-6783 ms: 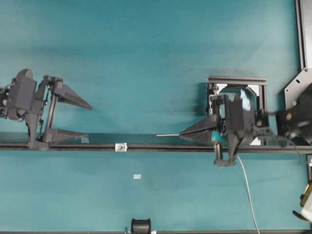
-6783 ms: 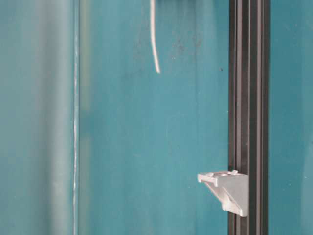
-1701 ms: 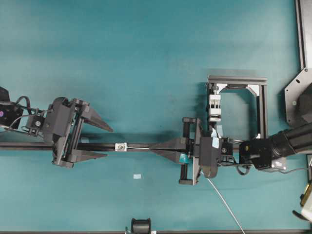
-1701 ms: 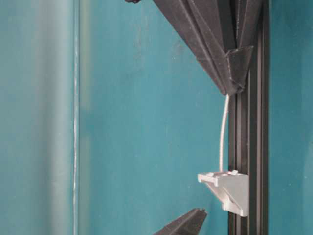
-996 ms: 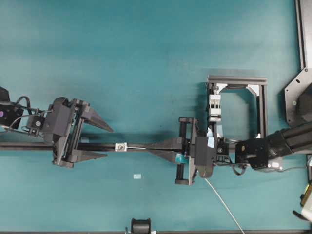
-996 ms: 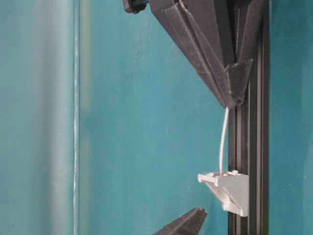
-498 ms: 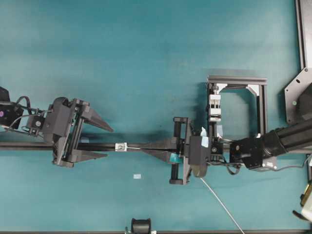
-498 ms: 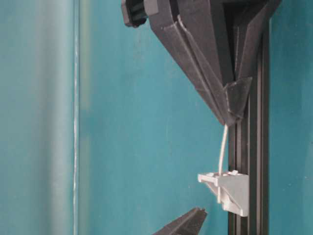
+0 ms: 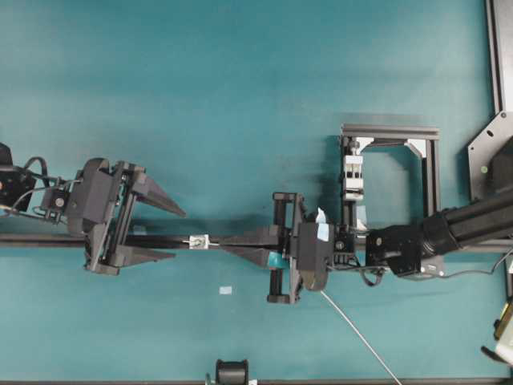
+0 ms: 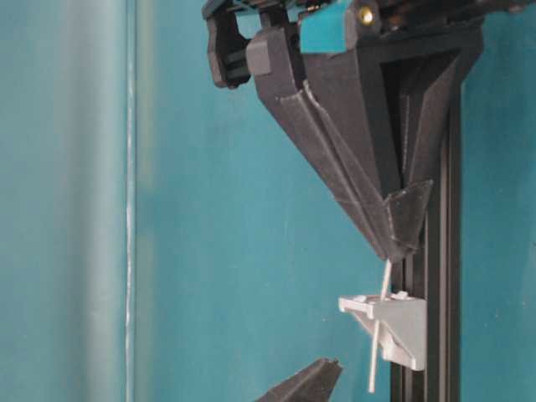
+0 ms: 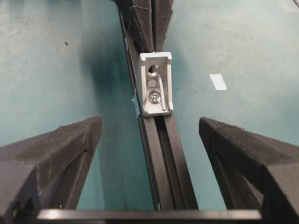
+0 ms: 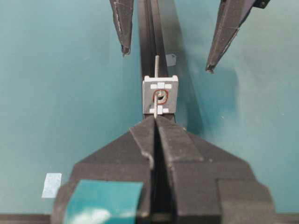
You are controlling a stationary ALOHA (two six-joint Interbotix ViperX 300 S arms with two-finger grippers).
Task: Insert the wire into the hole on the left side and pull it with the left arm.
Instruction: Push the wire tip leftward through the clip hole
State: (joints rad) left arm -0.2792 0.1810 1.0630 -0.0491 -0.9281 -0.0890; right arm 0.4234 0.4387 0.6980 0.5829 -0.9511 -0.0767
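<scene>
The small white block (image 9: 199, 241) with the hole (image 12: 160, 94) sits on the black rail (image 9: 40, 240). The thin pale wire (image 12: 156, 65) passes through the hole, and its tip pokes out on the left side (image 10: 373, 368). My right gripper (image 9: 222, 243), with teal tape, is shut on the wire just right of the block (image 12: 160, 108); the wire's slack (image 9: 361, 337) trails behind it. My left gripper (image 9: 178, 234) stands open, its fingers (image 12: 122, 28) straddling the rail a short way left of the block (image 11: 155, 84), apart from the wire.
A black frame (image 9: 390, 131) with a taller white clamp piece (image 9: 353, 175) stands behind the right arm. A small pale tape patch (image 9: 225, 290) lies on the teal table in front of the rail. A black roller (image 9: 232, 372) sits at the front edge.
My right gripper has slid left along the rail, pushing the wire further; its tip now sticks out past the block's left side. The left gripper has moved down and closer to the block, open.
</scene>
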